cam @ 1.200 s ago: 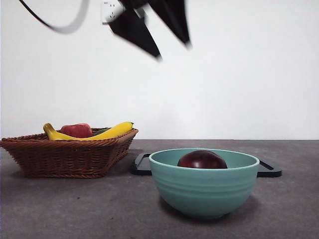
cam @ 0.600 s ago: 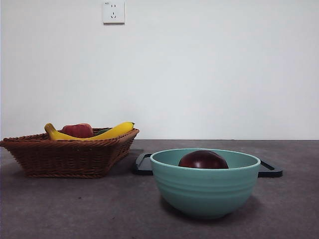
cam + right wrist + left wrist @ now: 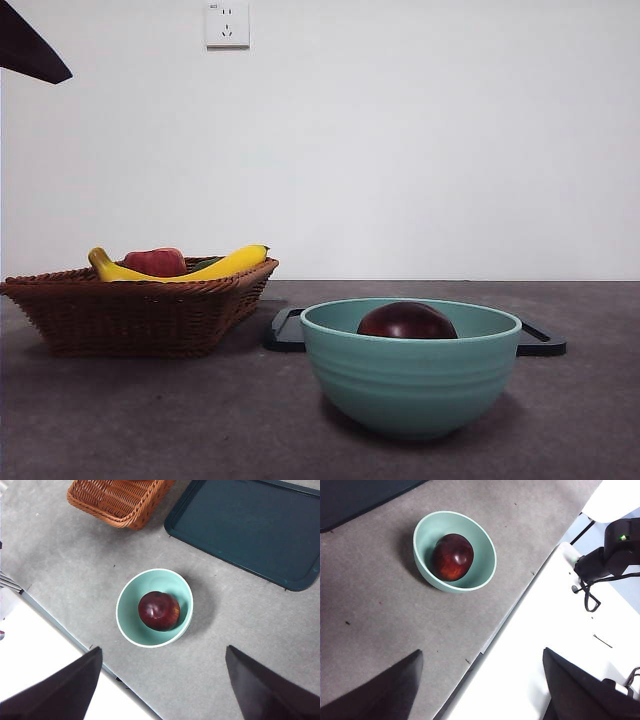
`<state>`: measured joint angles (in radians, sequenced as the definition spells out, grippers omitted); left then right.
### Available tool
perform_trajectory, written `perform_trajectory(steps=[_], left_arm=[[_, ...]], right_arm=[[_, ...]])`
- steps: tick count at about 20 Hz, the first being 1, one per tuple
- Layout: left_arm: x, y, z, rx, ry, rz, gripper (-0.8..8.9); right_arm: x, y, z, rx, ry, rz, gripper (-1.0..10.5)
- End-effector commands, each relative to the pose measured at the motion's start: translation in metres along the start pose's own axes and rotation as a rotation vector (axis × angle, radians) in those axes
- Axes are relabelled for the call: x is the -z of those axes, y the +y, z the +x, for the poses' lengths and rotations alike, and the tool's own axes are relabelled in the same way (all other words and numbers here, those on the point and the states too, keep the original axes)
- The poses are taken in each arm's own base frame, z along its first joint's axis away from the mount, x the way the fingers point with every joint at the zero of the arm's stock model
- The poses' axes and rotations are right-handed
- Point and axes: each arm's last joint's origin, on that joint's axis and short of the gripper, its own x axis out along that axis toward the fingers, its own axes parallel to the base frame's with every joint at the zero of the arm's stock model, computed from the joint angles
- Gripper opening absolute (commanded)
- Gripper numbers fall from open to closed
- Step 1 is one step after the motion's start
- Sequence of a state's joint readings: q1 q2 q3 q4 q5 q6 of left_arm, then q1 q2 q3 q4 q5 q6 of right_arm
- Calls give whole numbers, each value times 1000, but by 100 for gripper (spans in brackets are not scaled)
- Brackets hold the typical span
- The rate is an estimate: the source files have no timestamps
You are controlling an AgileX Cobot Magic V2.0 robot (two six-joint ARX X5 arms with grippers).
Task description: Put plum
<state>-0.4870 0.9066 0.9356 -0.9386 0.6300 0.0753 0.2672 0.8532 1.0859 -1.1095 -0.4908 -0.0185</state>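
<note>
Plum [image 3: 407, 321] lay inside the teal bowl [image 3: 411, 385], dark maroon and glossy, resting on the bowl's bottom with its top showing just above the rim in the front view. The bowl stood on the grey bench [image 3: 150, 420], near the bench's front edge.

The left pincer [image 3: 480, 690] hung high above the bench with its two black jaws spread wide and nothing between them; the bowl and plum [image 3: 452, 557] sat well below and ahead of it, off toward one jaw's side, while the bench's edge and a white surface lay directly beneath the gap. The right pincer [image 3: 162, 690] was likewise raised high, jaws wide apart and empty, with the bowl [image 3: 131, 625] and plum [image 3: 159, 611] below and just ahead of the gap between the jaws, well apart from either jaw.

Beyond the bowl from the right pincer lay a dark tray [image 3: 250, 530] flat on the bench, and beside the tray stood a brown wicker basket [image 3: 117, 500]. In the front view the basket [image 3: 135, 310] held a yellow banana [image 3: 225, 264] and a red fruit [image 3: 155, 262], both clear of the bowl. A black tip of one arm [image 3: 28, 48] showed at the front view's upper corner; which arm it was could not be told.
</note>
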Motion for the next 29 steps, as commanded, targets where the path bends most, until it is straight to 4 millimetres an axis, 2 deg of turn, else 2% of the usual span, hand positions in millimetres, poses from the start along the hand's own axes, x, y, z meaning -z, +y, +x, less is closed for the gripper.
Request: perform_trajectory(steps=[1,10,13,15,22,26,29], left_arm=[[-4,-1,0,10,-11,7,374],[-4,-1,0,10,-13,9,374],[-5,-1,-1,10,-19,13,374],[-5,-1,-1,10,-19,13,374],[-6,-1,-1,9,-28,20,374],[-7,-1,-1,8,-41,29,374],[-7,-1,-1,8,-39,28,374]], right_arm=[[-5,2,-3,-1,-18,-9,395],[-5,2,-2,-2,-15,1,394],[-5,-1,6,-14,17,35,394],[-1,-6,21,-22,60,65,394],[14,-30,102,-35,88,165,375],[15,-31,137,21,151,143,339],[13,-28,161,51,172,115,260]])
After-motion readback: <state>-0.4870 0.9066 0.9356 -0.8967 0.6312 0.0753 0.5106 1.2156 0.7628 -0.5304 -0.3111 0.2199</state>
